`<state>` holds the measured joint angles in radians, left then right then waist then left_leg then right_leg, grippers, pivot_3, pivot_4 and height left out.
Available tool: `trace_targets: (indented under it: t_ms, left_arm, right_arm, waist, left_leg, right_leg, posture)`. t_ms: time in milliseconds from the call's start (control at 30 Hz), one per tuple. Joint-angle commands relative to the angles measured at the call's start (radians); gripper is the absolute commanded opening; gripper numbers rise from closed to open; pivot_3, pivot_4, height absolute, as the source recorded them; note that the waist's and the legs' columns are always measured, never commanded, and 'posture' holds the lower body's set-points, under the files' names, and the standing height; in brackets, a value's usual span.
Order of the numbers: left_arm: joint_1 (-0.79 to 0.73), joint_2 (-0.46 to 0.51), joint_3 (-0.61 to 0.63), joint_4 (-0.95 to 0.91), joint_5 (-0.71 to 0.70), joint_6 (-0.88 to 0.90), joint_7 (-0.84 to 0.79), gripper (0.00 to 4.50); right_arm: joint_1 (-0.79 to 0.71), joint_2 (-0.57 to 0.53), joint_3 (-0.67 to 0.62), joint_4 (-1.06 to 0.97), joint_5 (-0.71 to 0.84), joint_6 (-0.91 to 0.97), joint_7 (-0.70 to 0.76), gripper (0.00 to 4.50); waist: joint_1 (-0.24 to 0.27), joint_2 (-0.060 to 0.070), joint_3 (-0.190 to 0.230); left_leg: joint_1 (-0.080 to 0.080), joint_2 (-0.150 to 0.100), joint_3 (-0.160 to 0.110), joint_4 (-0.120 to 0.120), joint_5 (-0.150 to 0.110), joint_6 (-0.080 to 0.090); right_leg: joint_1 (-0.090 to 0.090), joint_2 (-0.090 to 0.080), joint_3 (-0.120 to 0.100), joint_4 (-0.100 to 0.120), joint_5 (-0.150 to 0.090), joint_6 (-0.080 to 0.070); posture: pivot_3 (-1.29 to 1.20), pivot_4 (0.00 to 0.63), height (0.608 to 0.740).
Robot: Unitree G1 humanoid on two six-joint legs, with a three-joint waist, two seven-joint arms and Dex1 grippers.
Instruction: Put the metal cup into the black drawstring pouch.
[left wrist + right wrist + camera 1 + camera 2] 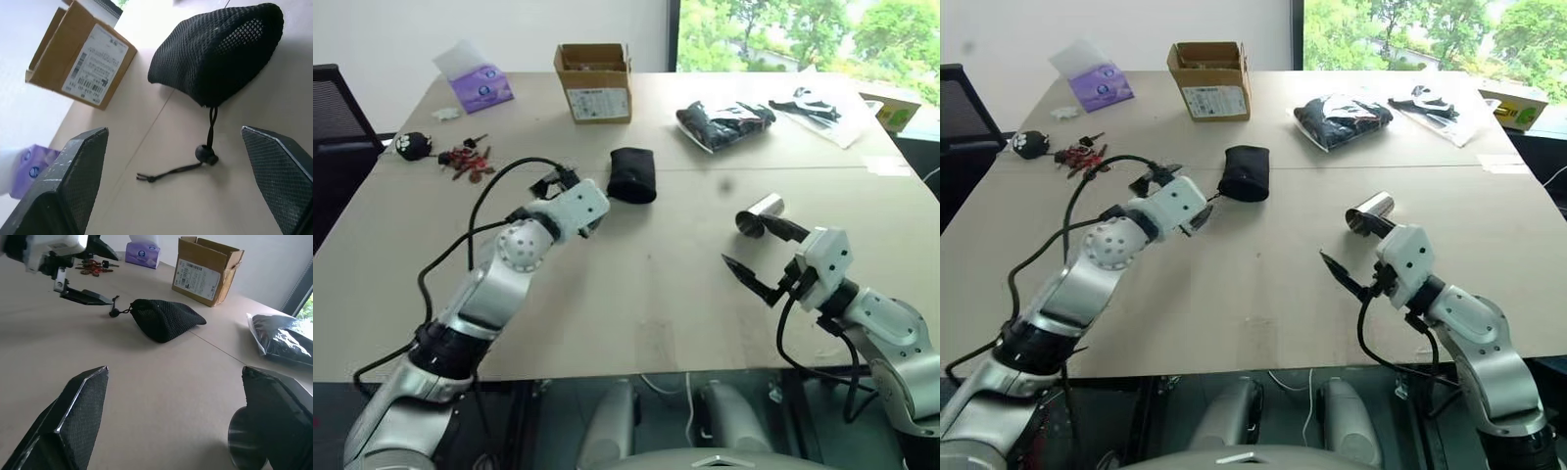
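The black drawstring pouch (631, 174) lies near the middle of the table, its cord and toggle (205, 153) trailing to the left. My left gripper (173, 132) is open and level just short of the cord, pointing at the pouch, nothing between its fingers. The metal cup (762, 213) lies on its side at the right of the table. My right gripper (754, 245) is open next to it. Its far finger (279, 416) stands in front of the cup's end (244, 443) and hides part of it. Neither gripper holds anything.
A cardboard box (595, 83) and a purple tissue pack (480, 86) stand at the back. Keys (465, 162) lie at the left edge. A clear bag of black items (724, 122) and another bag (813, 106) lie at the back right. A dark chair (337, 108) stands beside the table's left side.
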<state>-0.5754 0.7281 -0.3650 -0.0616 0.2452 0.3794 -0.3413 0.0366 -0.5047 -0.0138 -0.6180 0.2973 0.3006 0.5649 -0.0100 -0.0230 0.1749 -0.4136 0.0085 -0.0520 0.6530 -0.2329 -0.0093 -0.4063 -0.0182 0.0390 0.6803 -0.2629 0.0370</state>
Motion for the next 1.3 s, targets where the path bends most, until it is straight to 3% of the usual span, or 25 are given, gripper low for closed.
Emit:
trace_targets:
  t_ms: [33,300,400,600,667,767,1000,1167,1300]
  left_arm:
    - [-0.098,-0.032,-0.055,0.138,0.113,-0.105,-0.010,4.50]
    - [-0.254,-0.161,-0.097,0.449,0.212,-0.287,0.003,4.50]
    - [-0.275,-0.188,-0.091,0.510,0.214,-0.340,-0.012,3.63]
    - [-0.297,-0.207,-0.067,0.560,0.206,-0.388,-0.034,0.73]
    - [-0.291,-0.219,-0.026,0.541,0.155,-0.335,-0.082,0.09]
    - [-0.262,-0.227,0.056,0.450,0.064,-0.197,-0.177,0.09]
    - [-0.133,-0.205,0.251,0.052,-0.217,0.322,-0.415,0.09]
    - [-0.126,-0.219,0.338,-0.082,-0.364,0.687,-0.425,0.09]
    - [-0.142,-0.272,0.406,-0.084,-0.436,0.828,-0.369,0.09]
  right_arm:
    - [0.013,0.004,-0.006,-0.063,-0.013,-0.005,-0.027,4.42]
    - [0.059,0.014,-0.006,-0.129,-0.042,0.028,-0.093,4.42]
    - [0.072,0.023,-0.007,-0.149,-0.069,0.050,-0.132,4.50]
    - [0.067,0.037,0.013,-0.152,-0.170,0.087,-0.207,4.50]
    - [0.061,0.029,0.023,-0.155,-0.192,0.109,-0.208,4.50]
    - [0.047,-0.003,0.035,-0.156,-0.268,0.177,-0.227,4.50]
    - [-0.043,-0.012,0.067,-0.097,-0.315,0.231,-0.218,4.50]
    - [-0.073,-0.008,0.079,-0.066,-0.292,0.270,-0.185,4.50]
    - [-0.131,-0.012,0.124,0.001,-0.351,0.279,-0.202,4.50]
  waist:
    - [-0.004,0.000,0.000]
    - [-0.004,0.000,0.000]
    - [-0.004,0.000,0.000]
    - [-0.004,0.000,0.000]
    - [-0.004,0.000,0.000]
    - [-0.006,0.000,0.000]
    - [-0.013,0.000,0.000]
    - [-0.006,0.000,0.000]
    - [-0.007,0.000,0.000]
  left_leg:
    - [0.000,0.000,0.001,0.000,0.000,0.000]
    - [-0.001,0.000,0.000,0.000,0.000,0.000]
    - [-0.001,0.000,0.000,0.000,0.000,0.000]
    - [-0.001,0.000,0.000,0.000,0.000,0.000]
    - [-0.001,0.000,0.000,0.000,0.000,0.000]
    - [-0.001,0.000,0.000,0.000,0.000,0.000]
    - [-0.001,0.001,0.000,0.000,0.000,0.000]
    - [-0.001,0.000,-0.001,0.001,0.000,0.000]
    - [-0.001,0.000,0.000,0.002,0.000,0.000]
  right_leg:
    - [0.000,0.000,0.001,0.000,0.000,0.000]
    - [-0.001,0.000,0.001,0.000,0.000,0.000]
    - [-0.001,-0.001,0.001,0.000,0.000,0.000]
    - [-0.001,-0.001,0.000,0.000,0.000,0.000]
    - [-0.001,-0.001,0.000,0.000,0.000,0.000]
    - [-0.001,0.000,0.000,0.001,0.000,0.000]
    - [-0.001,0.000,0.000,0.002,0.000,0.000]
    - [-0.001,0.000,0.000,0.002,0.000,0.000]
    - [-0.001,-0.001,0.000,0.003,0.000,0.000]
  posture:
    - [0.00,0.150,0.740]
    - [0.00,0.150,0.740]
    - [0.00,0.150,0.740]
    - [0.00,0.150,0.740]
    - [0.00,0.150,0.740]
    - [0.00,0.150,0.740]
    - [0.00,0.150,0.740]
    - [0.00,0.150,0.740]
    - [0.00,0.150,0.740]
